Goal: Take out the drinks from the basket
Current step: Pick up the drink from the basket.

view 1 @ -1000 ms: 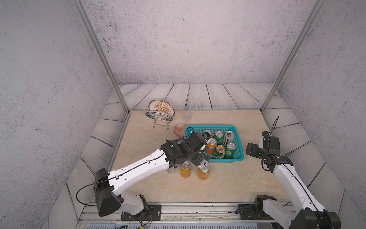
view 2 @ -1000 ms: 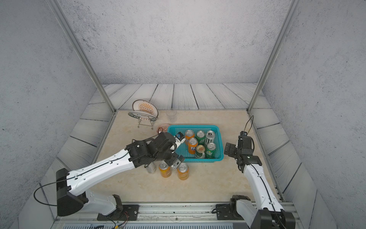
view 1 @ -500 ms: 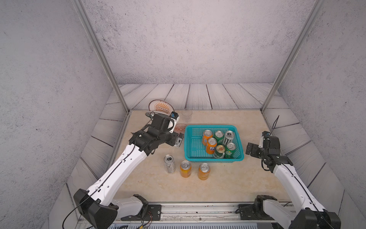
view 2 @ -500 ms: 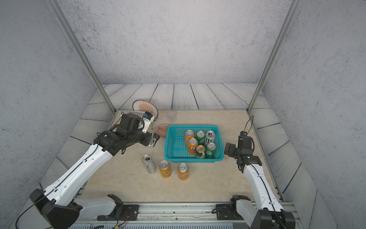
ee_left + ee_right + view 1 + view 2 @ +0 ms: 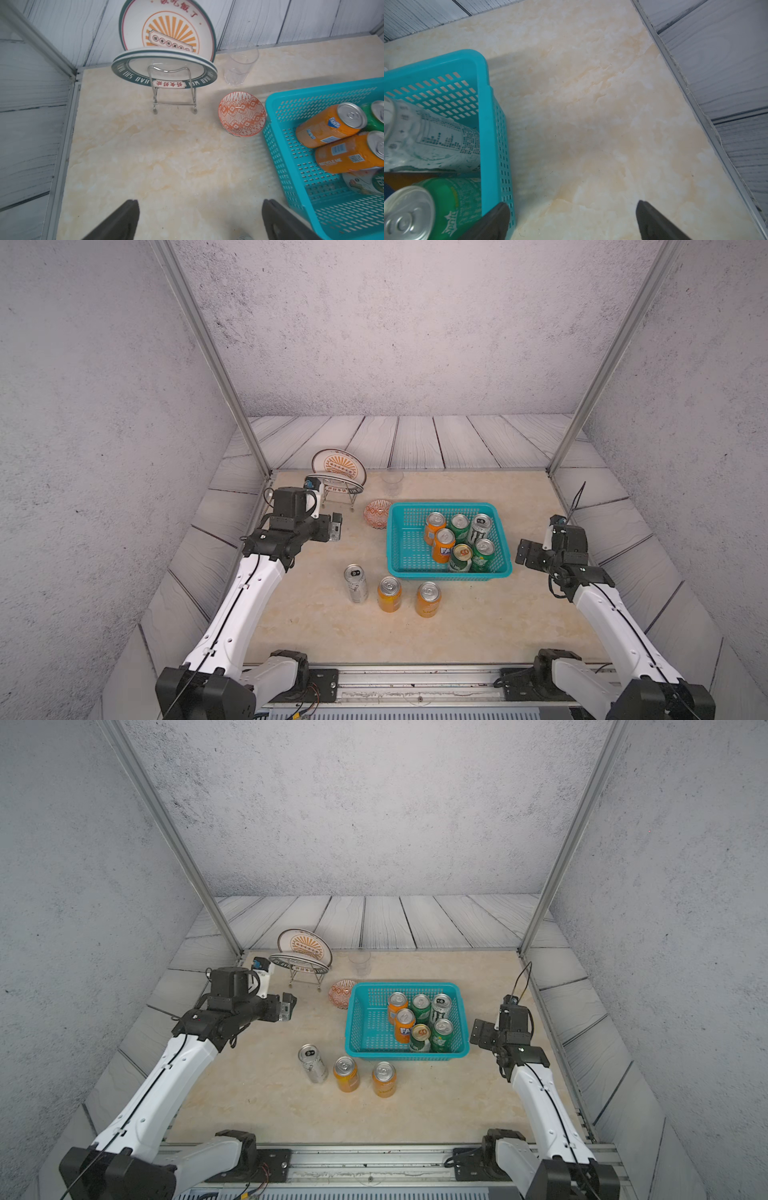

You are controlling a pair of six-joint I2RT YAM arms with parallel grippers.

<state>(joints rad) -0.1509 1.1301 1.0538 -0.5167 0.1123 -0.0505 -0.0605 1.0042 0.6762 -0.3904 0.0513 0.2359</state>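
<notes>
Left wrist view, not right's: bowl (image 5: 242, 114); left claw (image 5: 200, 207), right claw (image 5: 573, 207) agape, empty.

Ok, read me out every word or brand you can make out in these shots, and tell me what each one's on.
"Sprite": green can.
"RECYCLE ME": orange can.
"FANTA": second orange can, beside it.
"HAO SHI HAO": front plate rim, upside down.
Chinese characters on the front plate and back plate, and the silver can small print: too small to read reliably.
</notes>
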